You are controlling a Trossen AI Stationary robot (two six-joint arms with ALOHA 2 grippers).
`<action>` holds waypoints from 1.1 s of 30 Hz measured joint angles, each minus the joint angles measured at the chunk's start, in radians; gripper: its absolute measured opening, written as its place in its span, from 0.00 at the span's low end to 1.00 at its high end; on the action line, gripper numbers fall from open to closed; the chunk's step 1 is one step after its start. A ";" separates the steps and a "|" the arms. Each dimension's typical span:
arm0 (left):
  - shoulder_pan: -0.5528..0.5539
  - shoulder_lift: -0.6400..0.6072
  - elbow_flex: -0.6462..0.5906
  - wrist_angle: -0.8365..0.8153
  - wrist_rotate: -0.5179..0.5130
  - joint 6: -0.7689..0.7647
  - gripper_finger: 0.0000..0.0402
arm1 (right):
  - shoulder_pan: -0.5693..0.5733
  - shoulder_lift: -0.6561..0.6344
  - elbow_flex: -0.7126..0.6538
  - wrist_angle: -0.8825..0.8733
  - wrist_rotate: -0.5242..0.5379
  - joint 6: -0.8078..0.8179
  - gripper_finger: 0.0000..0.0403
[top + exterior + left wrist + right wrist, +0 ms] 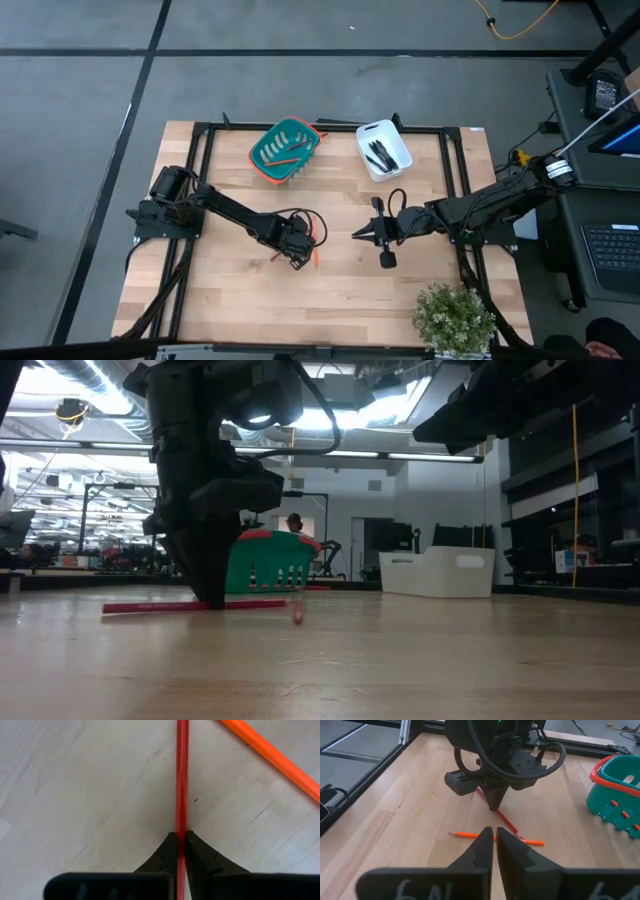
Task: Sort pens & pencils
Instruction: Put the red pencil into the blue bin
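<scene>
Now my left hand [181, 840] is clenched on a red pencil [182, 775] lying on the counter [420, 300]; lifting toward the teal basket [285, 150] should follow.

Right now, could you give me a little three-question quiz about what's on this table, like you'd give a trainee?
1. True or false: the left gripper is shut on a red pencil that lies on the table.
2. Which container holds the black pens? A) the teal basket B) the white bin C) neither.
3. Fill in: on the table beside the red pencil lies an ____ pencil.

Key: 1 true; it lies flat on the wood in the low view. 2 B. 3 orange. The right gripper hangs shut above the table, holding nothing.
</scene>
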 joint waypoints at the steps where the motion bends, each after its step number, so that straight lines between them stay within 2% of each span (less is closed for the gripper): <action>1: 0.000 0.000 0.000 0.002 0.000 0.007 0.03 | 0.000 0.000 0.000 0.000 0.000 0.000 0.06; 33: 0.001 -0.069 -0.014 0.011 -0.045 0.198 0.03 | 0.000 0.000 0.000 -0.007 0.000 0.000 0.06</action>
